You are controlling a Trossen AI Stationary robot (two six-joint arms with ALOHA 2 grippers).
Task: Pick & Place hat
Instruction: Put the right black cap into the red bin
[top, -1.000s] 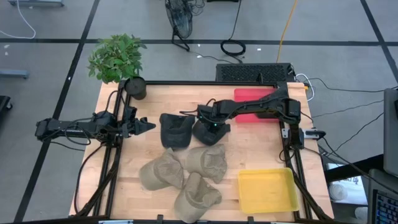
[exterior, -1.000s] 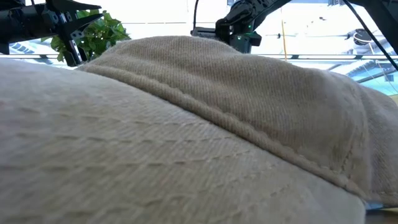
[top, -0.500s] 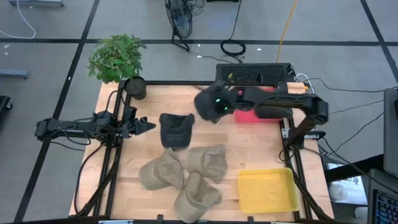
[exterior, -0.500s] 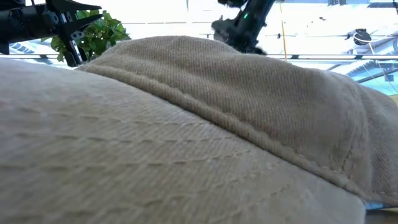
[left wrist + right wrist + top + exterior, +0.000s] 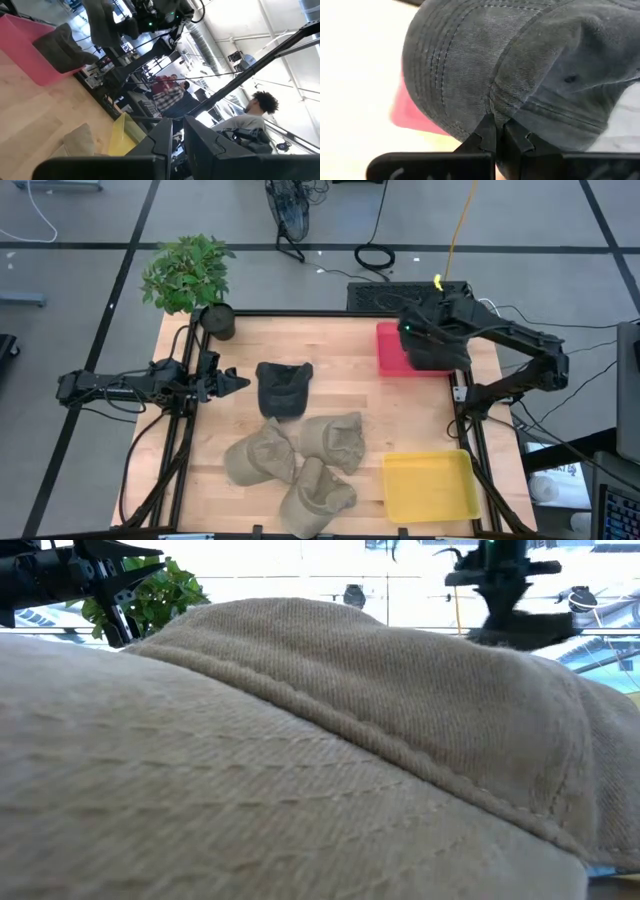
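Right tool (image 5: 497,131) pinches a dark cap (image 5: 520,70) shut, dangling it just above the red bin (image 5: 392,348) for dropping.

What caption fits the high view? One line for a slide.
Right pincer shut on dark hat above red bin; left pincer waits.

Our two dark arms: right one raised and gripping, left one waiting at the table's left edge.

We hold our right gripper (image 5: 496,136) pinched tight on a fold of the dark grey fabric cap (image 5: 520,70), the right arm bent up from its far right base with the wrist reaching inward. We keep our left gripper (image 5: 232,381) level just past the left edge, fingers (image 5: 165,140) close together, arm stretched out sideways.
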